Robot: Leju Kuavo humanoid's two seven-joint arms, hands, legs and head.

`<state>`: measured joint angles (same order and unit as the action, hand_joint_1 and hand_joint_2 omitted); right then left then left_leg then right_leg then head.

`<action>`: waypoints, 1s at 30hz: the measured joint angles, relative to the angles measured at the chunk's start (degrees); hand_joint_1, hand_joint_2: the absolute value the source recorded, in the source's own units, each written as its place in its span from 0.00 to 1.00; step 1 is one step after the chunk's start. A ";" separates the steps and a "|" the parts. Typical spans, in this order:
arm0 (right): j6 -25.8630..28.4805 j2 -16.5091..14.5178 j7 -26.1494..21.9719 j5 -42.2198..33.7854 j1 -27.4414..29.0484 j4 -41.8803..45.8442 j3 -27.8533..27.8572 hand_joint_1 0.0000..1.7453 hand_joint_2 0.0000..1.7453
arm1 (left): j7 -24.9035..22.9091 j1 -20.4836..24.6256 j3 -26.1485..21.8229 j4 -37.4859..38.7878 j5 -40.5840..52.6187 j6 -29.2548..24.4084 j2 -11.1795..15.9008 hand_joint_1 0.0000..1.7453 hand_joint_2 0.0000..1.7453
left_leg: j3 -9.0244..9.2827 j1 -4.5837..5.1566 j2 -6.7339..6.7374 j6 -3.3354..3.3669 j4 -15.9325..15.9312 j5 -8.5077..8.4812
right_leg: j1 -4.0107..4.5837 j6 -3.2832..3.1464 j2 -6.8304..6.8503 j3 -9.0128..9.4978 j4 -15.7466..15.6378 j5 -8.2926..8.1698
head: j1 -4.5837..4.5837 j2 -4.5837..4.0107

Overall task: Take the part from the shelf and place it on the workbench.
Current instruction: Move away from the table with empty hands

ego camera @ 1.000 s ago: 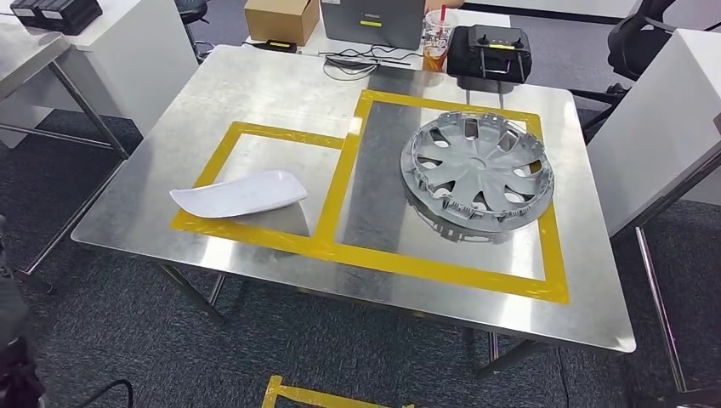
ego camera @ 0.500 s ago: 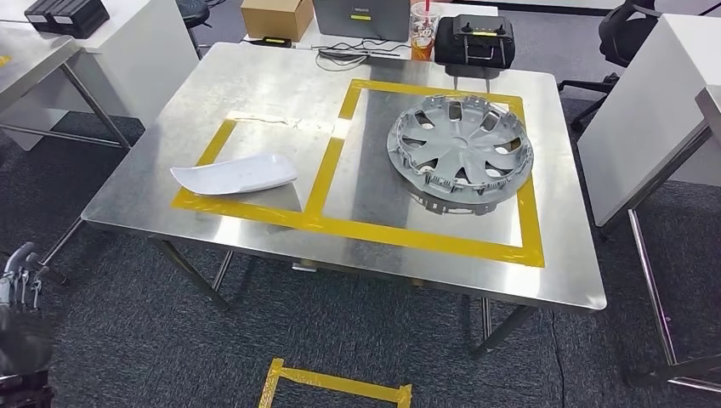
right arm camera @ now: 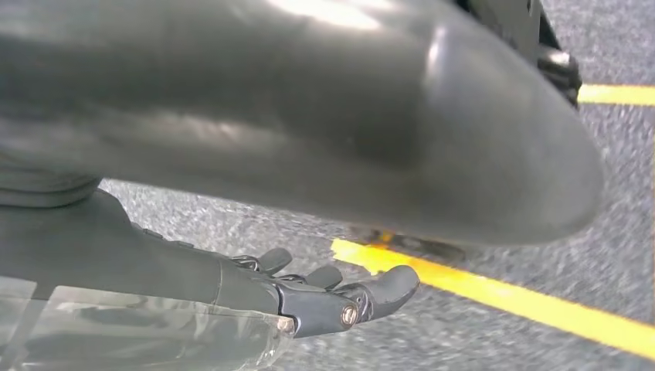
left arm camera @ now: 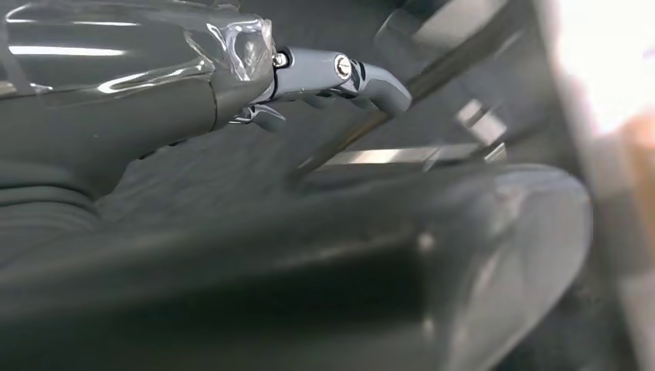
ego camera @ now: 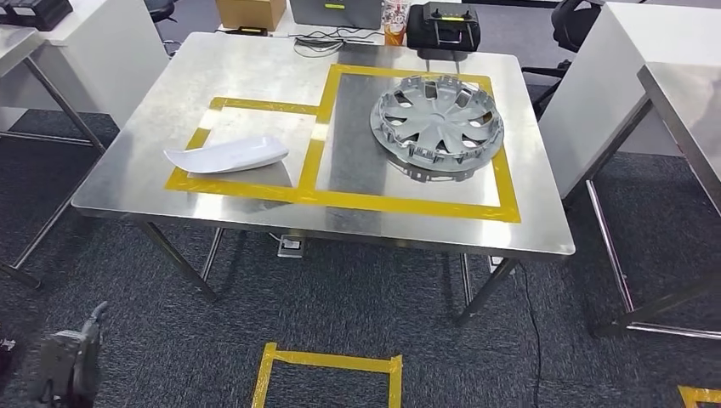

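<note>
White curved part point(ego camera: 226, 155) lies flat on the steel desk point(ego camera: 255, 68), inside the smaller yellow-taped rectangle point(ego camera: 246, 144) toward the desk's left edge. Just beside it, in the larger taped rectangle toward the right edge, rests a silver wheel cover point(ego camera: 437, 125). Along the far edge sit a cardboard box point(ego camera: 249, 12), a drink cup point(ego camera: 394, 22) and a black controller point(ego camera: 443, 26). Left hand point(left arm camera: 324, 77) hangs low over the carpet, fingers loosely curled, holding nothing; right hand point(right arm camera: 324, 297) likewise, above yellow floor tape point(right arm camera: 510, 297)
</note>
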<state>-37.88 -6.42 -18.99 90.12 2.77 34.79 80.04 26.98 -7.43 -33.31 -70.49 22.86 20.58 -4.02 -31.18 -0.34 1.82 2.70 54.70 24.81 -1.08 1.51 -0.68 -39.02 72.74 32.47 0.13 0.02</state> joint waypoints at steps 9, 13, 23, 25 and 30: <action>6.63 4.25 0.84 -0.02 -0.65 -8.92 -0.32 0.00 0.00 | -1.15 2.69 0.02 23.69 8.52 -1.61 4.07 0.00 0.00 | -4.46 0.03 1.11 -2.40 1.26 -4.13 | 0.54 -1.11 0.79 14.27 -19.09 -2.52 | -0.13 0.00; 7.85 5.73 0.72 0.01 -0.96 -13.02 -0.82 0.00 0.00 | -0.57 2.42 -0.03 32.78 11.08 -1.71 5.92 0.00 0.00 | -6.89 -0.40 -1.18 -3.77 10.61 5.94 | 0.13 -2.43 0.96 11.64 -19.05 -5.05 | -0.02 0.00; 11.25 7.93 2.09 -0.17 -1.53 -19.66 -1.25 0.00 0.00 | -3.86 3.74 -2.38 45.75 15.16 -2.12 9.80 0.00 0.00 | 6.12 -0.50 -2.02 -2.87 1.07 6.10 | 0.17 0.16 0.74 4.98 -16.22 -9.69 | -0.09 0.00; 11.56 8.43 3.61 -0.73 -1.59 -20.53 -1.20 0.00 0.00 | -5.16 3.93 -2.68 47.79 16.14 -2.12 10.46 0.00 0.00 | 5.02 -0.42 -1.63 -1.66 1.00 5.05 | -0.02 0.53 0.72 4.38 -15.50 -9.07 | -0.16 0.00; 11.96 8.77 8.26 -2.39 -2.00 -22.10 -0.72 0.00 0.75 | -7.76 4.38 -2.88 51.49 17.71 -0.70 11.01 0.00 0.00 | 1.07 0.15 -1.01 0.00 0.97 1.68 | -0.11 -0.47 0.72 0.55 -0.55 0.74 | -0.62 0.00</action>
<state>-25.93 2.35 -10.72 87.72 0.77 12.70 79.32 19.22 -3.04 -36.19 -19.00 40.56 19.88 6.99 -30.11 -0.19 0.81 2.70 55.66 26.48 -1.19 1.04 0.04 -38.46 72.19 33.20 -0.49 0.02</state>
